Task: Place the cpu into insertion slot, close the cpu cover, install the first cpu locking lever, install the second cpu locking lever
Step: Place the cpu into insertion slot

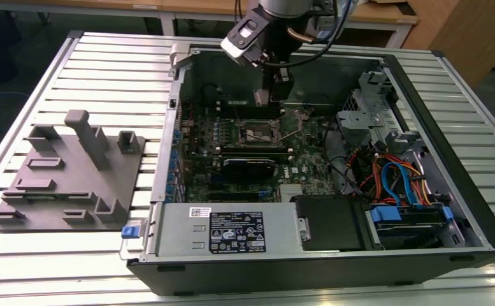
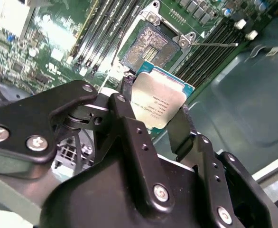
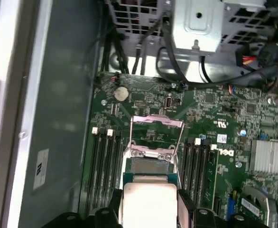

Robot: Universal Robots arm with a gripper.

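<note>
My gripper (image 2: 155,102) is shut on the cpu (image 2: 160,95), a flat square chip with a silver top and green edge, held by two opposite sides between black fingers (image 2: 185,124). In both wrist views the chip hangs above the green motherboard, just short of the insertion slot (image 2: 151,45), whose dark contact field is bare. The cpu cover (image 3: 157,124), a thin silver frame, stands raised at the slot's far side beyond the cpu (image 3: 148,204) and gripper (image 3: 149,203). A thin wire lever (image 2: 215,44) sticks out beside the slot. In the exterior view the gripper (image 1: 264,97) hangs inside the case, behind the slot (image 1: 260,132).
Long black memory slots (image 3: 103,161) run along both sides of the socket. The open computer case (image 1: 451,127) holds a drive cage (image 1: 362,118), coloured cables (image 1: 396,178) and a power supply (image 1: 226,229). A grey fixture plate (image 1: 69,172) lies at the exterior view's left.
</note>
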